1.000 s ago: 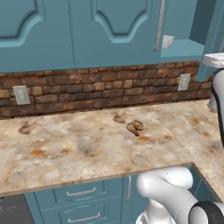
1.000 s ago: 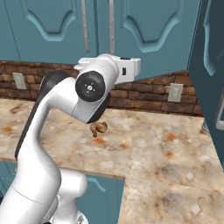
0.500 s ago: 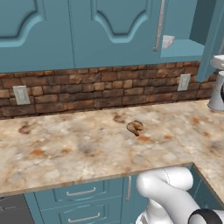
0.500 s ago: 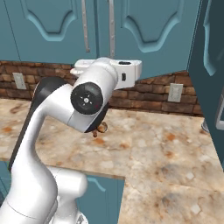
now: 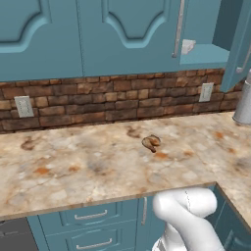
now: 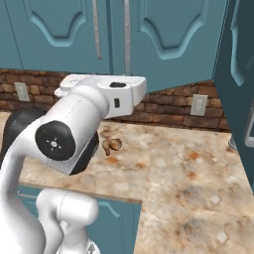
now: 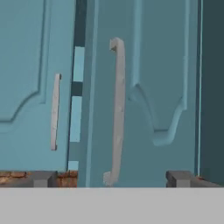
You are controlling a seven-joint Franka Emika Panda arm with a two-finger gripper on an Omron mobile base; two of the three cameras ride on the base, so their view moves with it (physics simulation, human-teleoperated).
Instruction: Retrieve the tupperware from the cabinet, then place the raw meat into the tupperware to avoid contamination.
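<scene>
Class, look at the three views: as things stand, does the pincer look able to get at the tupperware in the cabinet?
Probably not yet. The open pincer faces a door ajar by a thin gap, handle ahead. The tupperware sits on the shelf behind the door's edge, so the door likely needs swinging wider first.

Teal cabinet door ajar, whitish tupperware on its shelf, brown raw meat on counter

No readable text, labels or numbers, seemingly
</scene>
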